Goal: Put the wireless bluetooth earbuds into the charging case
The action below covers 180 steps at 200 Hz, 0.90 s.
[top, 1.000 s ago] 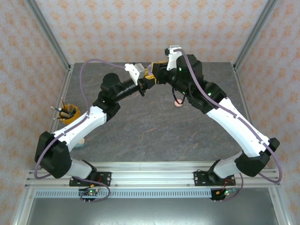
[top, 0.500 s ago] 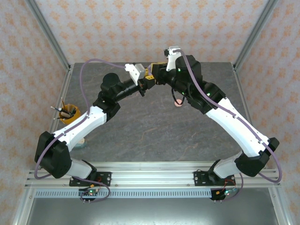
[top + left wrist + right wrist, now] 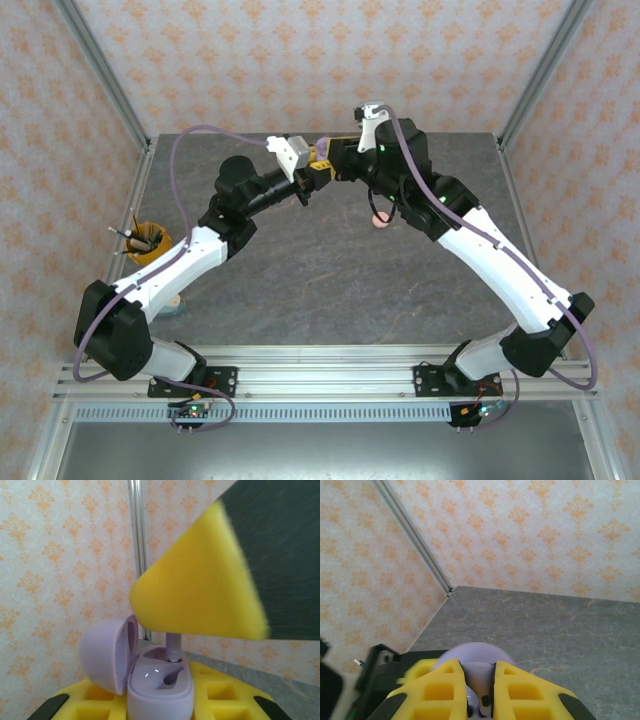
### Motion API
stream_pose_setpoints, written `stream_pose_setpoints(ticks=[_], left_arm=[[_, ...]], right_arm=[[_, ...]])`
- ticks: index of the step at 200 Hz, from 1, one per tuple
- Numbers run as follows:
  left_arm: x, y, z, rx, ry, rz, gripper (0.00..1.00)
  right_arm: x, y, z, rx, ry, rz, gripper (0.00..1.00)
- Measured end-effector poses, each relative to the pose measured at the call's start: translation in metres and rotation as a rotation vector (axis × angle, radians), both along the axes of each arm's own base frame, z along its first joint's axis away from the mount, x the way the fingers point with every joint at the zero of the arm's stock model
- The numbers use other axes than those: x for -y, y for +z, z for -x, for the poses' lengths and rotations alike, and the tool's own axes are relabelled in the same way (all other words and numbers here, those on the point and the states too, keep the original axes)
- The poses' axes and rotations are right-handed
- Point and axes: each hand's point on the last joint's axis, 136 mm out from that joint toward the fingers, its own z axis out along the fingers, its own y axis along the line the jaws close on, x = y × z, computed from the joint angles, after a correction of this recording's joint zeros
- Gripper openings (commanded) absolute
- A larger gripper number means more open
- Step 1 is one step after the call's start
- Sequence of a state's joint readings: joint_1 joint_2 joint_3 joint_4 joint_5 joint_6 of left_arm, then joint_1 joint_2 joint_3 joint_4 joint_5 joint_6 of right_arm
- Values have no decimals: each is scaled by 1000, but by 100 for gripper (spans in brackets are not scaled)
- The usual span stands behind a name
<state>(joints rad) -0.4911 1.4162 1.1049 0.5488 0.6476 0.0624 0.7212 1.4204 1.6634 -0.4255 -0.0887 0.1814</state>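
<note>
Progress looked partial. On the left, the left gripper point(image 3: 160, 707) was clamped around the base of the pale purple charging case point(image 3: 160, 687). It held the case in the air over the far middle of the table point(image 3: 300, 270), with the lid point(image 3: 107, 652) swung open to the left.

Just right of the lid, a pale purple earbud point(image 3: 173, 649) stood with its stem tip at the mouth of the rear socket, not fully seated as far as I could judge. The nearer socket beside it looked empty. The earbud's long axis ran close to upright, with the stem pointing down into the case. Its head was hidden above among the yellow fingers point(image 3: 200, 585) of the right gripper point(image 3: 480, 695), whose jaws were nearly together, pinching that earbud.

Left to do, by my reading: push this one home, then fill the other socket.

Further right, a pink round item point(image 3: 380, 218) lay on the table; whether it was a case I could not tell.
</note>
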Motion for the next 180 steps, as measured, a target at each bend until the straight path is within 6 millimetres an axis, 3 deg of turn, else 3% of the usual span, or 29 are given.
stream_pose_setpoints(ticks=[25,102,180], left_arm=[[0,-4,-1,-16,0,-9,0],[0,-5,-1,-18,0,-10,0],[0,-1,0,-5,0,-3,0]], right_arm=[[6,-9,-7,-43,0,-33,14],[4,-8,-6,-56,20,-58,13],[8,7,2,-32,31,-80,13]])
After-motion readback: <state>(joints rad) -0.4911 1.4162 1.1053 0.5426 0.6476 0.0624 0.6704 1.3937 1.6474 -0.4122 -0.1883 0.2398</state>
